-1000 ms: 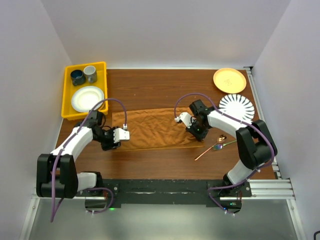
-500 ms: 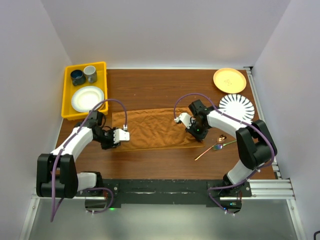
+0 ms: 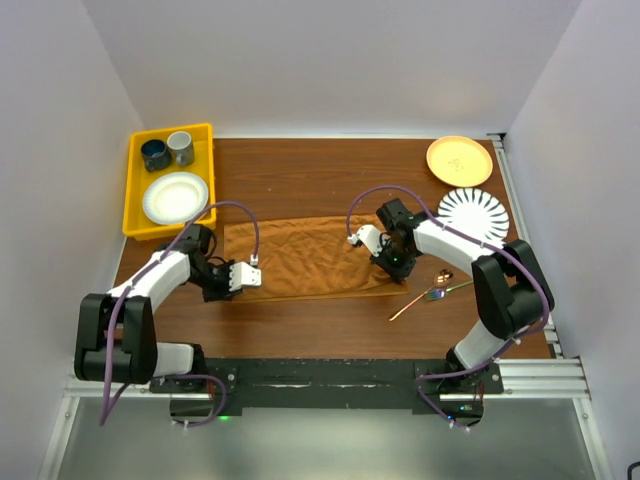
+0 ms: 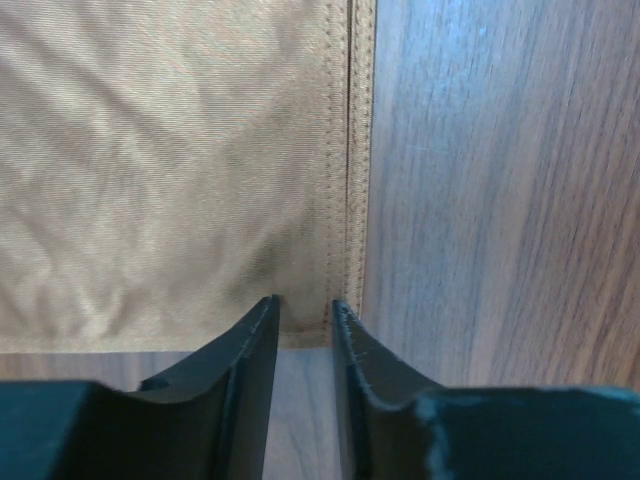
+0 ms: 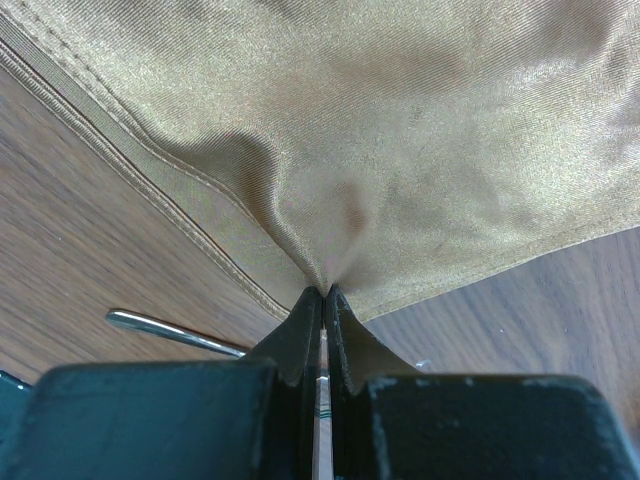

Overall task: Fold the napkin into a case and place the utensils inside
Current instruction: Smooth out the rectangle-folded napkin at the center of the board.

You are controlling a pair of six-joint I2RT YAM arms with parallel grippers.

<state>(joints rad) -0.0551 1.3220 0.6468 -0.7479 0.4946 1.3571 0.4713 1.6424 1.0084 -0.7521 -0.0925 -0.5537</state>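
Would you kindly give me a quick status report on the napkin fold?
Right gripper fingers shut on napkin edge. Left gripper fingers apart astride corner hem. Napkin a flat strip, fold unfinished. Utensils loose beside it; nothing blocking.

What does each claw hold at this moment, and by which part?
The right claw pinches the napkin by a fold of cloth near its hemmed edge. The left claw straddles a napkin corner, jaws apart, gripping nothing yet.
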